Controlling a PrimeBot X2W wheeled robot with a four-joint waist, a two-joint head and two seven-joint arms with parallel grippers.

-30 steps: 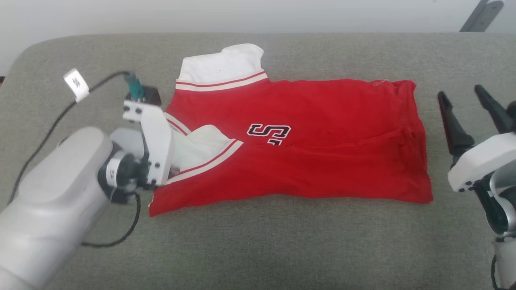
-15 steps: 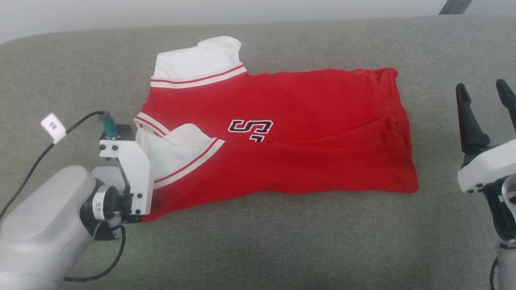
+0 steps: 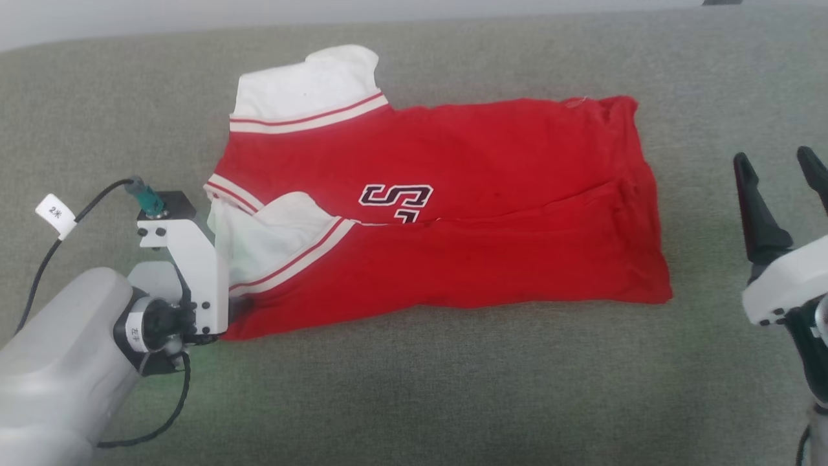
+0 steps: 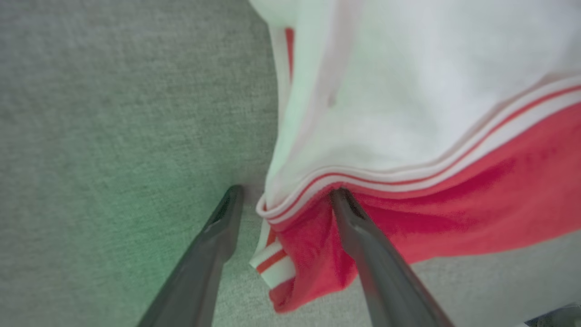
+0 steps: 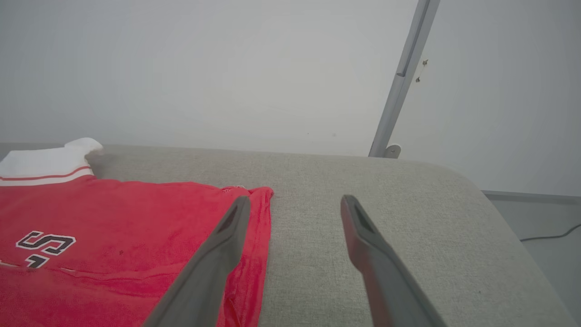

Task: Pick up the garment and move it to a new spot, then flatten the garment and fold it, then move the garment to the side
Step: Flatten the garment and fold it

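Observation:
The garment (image 3: 491, 168) is a red jersey with white sleeves and striped trim, lying folded lengthwise on the grey cushion (image 3: 414, 388); black letters (image 3: 396, 197) show at the fold. My left gripper (image 4: 283, 195) is open at the garment's (image 4: 431, 113) near left corner. One finger (image 4: 218, 240) rests on bare cushion and the other (image 4: 363, 240) on the red cloth below the trim. In the head view its white wrist mount (image 3: 194, 272) hides the fingers. My right gripper (image 3: 773, 156) hangs open and empty, right of the garment's hem (image 5: 261, 227).
A black cable with a white tag (image 3: 55, 210) loops from my left wrist over the cushion. The cushion's rounded right end (image 5: 476, 181) drops to the floor. A grey pole (image 5: 401, 77) leans on the pale wall behind, and a cable (image 5: 544, 237) lies on the floor.
The head camera has tilted, shifting the whole picture. My left gripper has come down at the garment's near left corner. Both grippers stay open.

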